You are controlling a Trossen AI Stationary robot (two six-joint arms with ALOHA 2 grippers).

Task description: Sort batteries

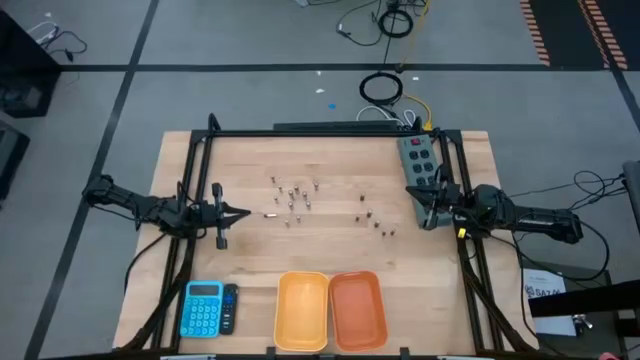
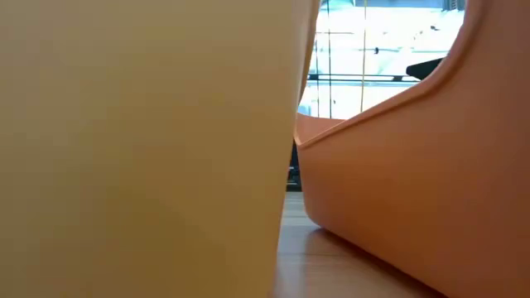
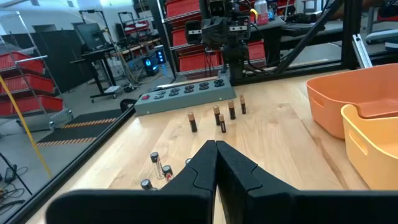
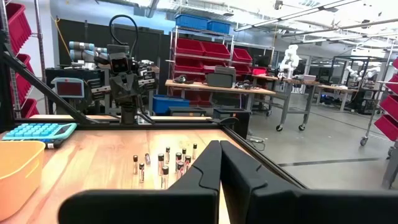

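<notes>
Bins: yellow bin and orange bin sat side by side at the near table edge, touching or nearly so; no batteries visible inside from above. Blocked almost all of the low view.
Calculator: blue calculator lay at the near left corner, well apart from the batteries.
Left gripper: left gripper hovered over the left part of the table, fingers pressed together with nothing between them, tips aimed at the batteries.
Lone battery: one battery lay on its side just beside the left fingertips. Likely first pick; could roll if nudged by shut fingers before they were opened.
Silvery batteries: silvery batteries stood packed in a loose cluster mid-table. Risk judged high of toppling neighbours or catching two at once.
Dark batteries: dark batteries stood right of centre, a few apart from each other. Easily knocked over by a sweeping approach.
Right gripper: right gripper waited at the right edge, fingers closed and empty, just beside the power strip.
Power strip: grey power strip lay at the far right; a snag risk for the right arm.
Sorting: mixing of types between bins possible, given small size.
</notes>
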